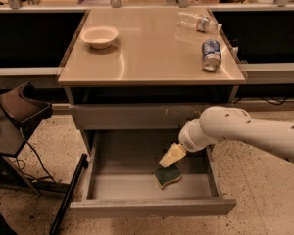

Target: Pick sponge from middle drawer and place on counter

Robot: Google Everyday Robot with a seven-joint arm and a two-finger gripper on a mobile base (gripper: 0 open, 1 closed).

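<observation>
The sponge [167,176], dark green face up with a yellow edge, lies on the floor of the open middle drawer [152,207], right of its centre. My gripper [171,156], pale yellow at the end of the white arm [245,131], hangs inside the drawer just above and behind the sponge. Its tip points down at the sponge, and I cannot tell whether they touch. The tan counter [152,58] tops the cabinet above the drawer.
On the counter stand a white bowl [100,36] at back left, a soda can [211,55] at the right edge and a plastic bottle [198,21] lying at back right. A shut scratched drawer front [137,115] sits above the open drawer. A dark chair [20,109] stands at left.
</observation>
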